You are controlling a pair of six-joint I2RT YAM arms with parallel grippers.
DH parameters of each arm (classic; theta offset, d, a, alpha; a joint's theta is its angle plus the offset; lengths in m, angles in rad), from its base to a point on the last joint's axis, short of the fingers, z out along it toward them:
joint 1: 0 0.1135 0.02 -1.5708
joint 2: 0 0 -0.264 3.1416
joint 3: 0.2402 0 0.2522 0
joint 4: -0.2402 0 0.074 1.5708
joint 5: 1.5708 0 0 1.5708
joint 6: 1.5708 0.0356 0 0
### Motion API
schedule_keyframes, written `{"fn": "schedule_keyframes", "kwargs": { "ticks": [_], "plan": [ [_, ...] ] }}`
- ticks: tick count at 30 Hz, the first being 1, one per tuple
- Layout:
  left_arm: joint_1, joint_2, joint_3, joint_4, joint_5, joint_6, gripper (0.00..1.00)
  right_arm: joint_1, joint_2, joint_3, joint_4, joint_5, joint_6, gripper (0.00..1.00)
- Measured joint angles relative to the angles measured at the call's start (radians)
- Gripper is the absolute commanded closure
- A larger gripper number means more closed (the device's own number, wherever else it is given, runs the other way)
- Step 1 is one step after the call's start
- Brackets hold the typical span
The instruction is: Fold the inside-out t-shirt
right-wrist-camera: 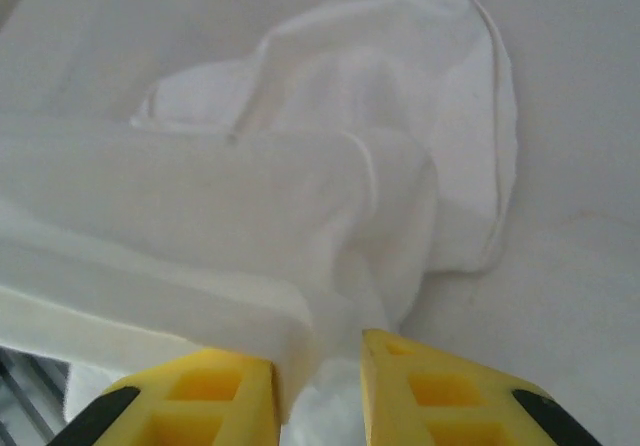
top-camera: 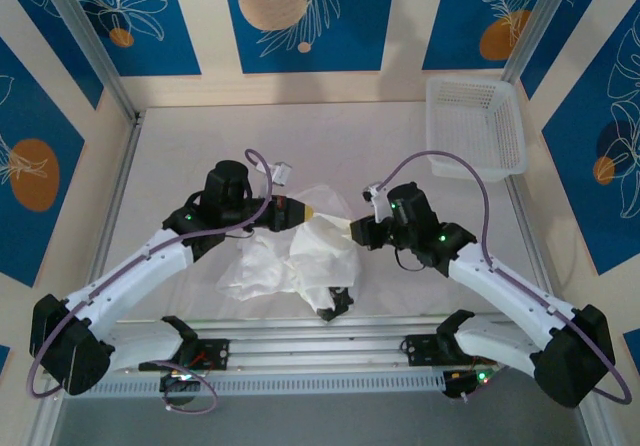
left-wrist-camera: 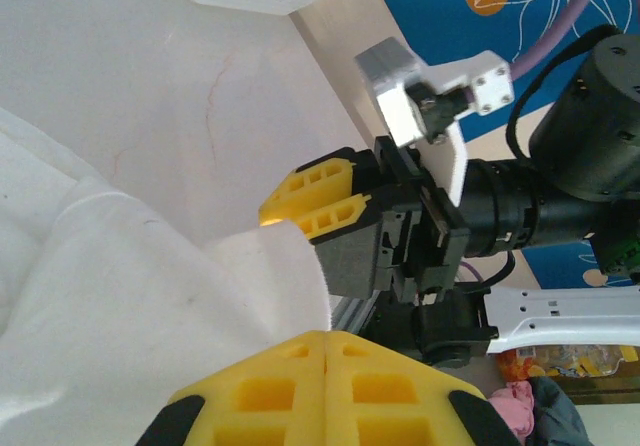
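**Item: inside-out t-shirt** (top-camera: pixel 300 256). White, thin cloth, crumpled. It is found in a loose heap at the middle of the worktop (top-camera: pixel 200 156), towards the near edge and between the two arms. One part is drawn up off the surface towards both sets of jaws. In the left wrist view the cloth (left-wrist-camera: pixel 120 296) is seen rising from the lower left. In the right wrist view a hemmed portion (right-wrist-camera: pixel 350 166) is spread flat on the worktop beyond the fingers.

**Item: left gripper** (top-camera: pixel 308 211). It is placed at the upper edge of the heap. The jaws (left-wrist-camera: pixel 328 351) are pressed together, and the edge of the shirt is caught at their tips.

**Item: right gripper** (top-camera: pixel 355 231). It is set just beside the left gripper, facing it across the raised cloth. The jaws (right-wrist-camera: pixel 315 366) are held slightly apart, with a bunched fold of the shirt lying between them. Whether the fold is firmly pinched cannot be told. The same gripper (left-wrist-camera: pixel 320 201) is seen from the left wrist, with cloth reaching its tips.

**Item: white mesh basket** (top-camera: pixel 440 161). It is located at the far right corner, well apart from the shirt.
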Motion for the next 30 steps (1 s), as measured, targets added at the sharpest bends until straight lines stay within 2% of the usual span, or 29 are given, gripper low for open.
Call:
{"fn": "schedule_keyframes", "kwargs": {
  "ticks": [6,9,13,19,22,26,30],
  "plan": [
    [0.000,0.000,0.000,0.000,0.000,0.000,1.00,-0.079,0.008,0.000,-0.071,0.006,0.002,0.70],
    [0.000,0.000,0.000,0.000,0.000,0.000,1.00,-0.079,0.002,0.000,-0.075,-0.033,0.014,0.59],
    [0.000,0.000,0.000,0.000,0.000,0.000,1.00,-0.071,0.003,-0.001,-0.020,-0.156,0.055,0.42],
    [0.000,0.000,0.000,0.000,0.000,0.000,1.00,-0.022,0.003,-0.023,0.150,-0.279,0.118,0.30],
    [0.000,0.000,0.000,0.000,0.000,0.000,1.00,0.033,0.002,-0.024,0.186,-0.245,0.111,0.29],
    [0.000,0.000,0.000,0.000,0.000,0.000,1.00,0.100,0.023,-0.015,0.177,-0.076,0.074,0.33],
    [0.000,0.000,0.000,0.000,0.000,0.002,1.00,0.106,0.103,0.016,0.114,0.091,0.062,0.41]
  ]
}}
